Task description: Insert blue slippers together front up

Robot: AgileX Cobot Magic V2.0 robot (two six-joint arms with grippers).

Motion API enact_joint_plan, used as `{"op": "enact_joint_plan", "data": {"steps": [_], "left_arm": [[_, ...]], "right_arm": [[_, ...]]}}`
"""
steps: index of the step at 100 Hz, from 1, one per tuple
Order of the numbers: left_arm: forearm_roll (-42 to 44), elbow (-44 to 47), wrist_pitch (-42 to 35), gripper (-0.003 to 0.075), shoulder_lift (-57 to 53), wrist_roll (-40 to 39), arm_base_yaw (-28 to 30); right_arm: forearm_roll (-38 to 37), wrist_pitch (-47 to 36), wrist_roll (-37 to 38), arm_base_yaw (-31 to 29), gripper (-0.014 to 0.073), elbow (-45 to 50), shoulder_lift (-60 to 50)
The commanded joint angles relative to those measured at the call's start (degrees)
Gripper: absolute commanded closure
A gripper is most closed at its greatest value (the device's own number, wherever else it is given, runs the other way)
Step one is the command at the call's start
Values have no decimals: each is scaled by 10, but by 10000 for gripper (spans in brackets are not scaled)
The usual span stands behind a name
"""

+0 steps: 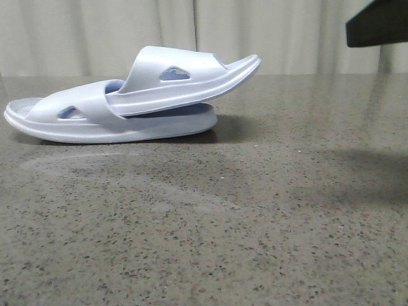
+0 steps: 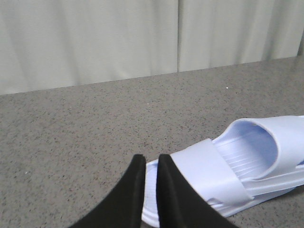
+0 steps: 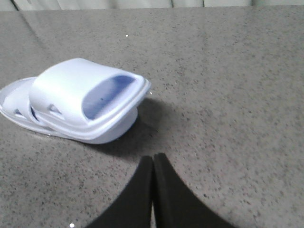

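**Blue slippers: nested pair on table, both grippers clear**

Front view. Item: blue slippers (image 1: 137,102), two pale foam slides on the speckled table (image 1: 255,223), left of centre. Upper slipper (image 1: 185,76) is pushed under the strap of the lower slipper (image 1: 76,118); its free end juts up and to the right, off the lower sole. A dark part of one arm (image 1: 377,22) shows at the upper right corner, well apart from the pair. Curtain (image 1: 287,35) behind.

Left wrist view. Left gripper (image 2: 151,166) empty, jaws narrow with a thin gap between them, near the strap end of the pair. Ribbed footbed visible.

Right wrist view. Right gripper (image 3: 153,164) empty, jaws closed together, near the raised end but apart from it.

Condition, judged: insertion looks done or nearly so. Risk: the upper slipper sits tilted, held only by the strap; a brush from either gripper while withdrawing could lever it out or slide the light pair across the smooth table.
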Motion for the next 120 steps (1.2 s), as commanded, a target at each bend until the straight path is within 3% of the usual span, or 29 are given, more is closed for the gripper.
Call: {"op": "enact_joint_plan", "data": {"steps": [1, 13, 36, 61, 120], "left_arm": [[-34, 27, -38, 705, -39, 3, -5], [-77, 90, -71, 704, -85, 19, -5], [-216, 156, -74, 705, -172, 124, -8], [-237, 156, -65, 704, -182, 122, -8], [-237, 156, -58, 705, -182, 122, -8]], "right_arm": [[13, -54, -8, 18, 679, 35, -53], [29, -90, -8, 32, 679, 98, -115], [69, -127, -8, 33, 679, 170, -217], [147, -110, -8, 33, 679, 172, -225], [147, -102, -8, 33, 679, 172, -225]]}}
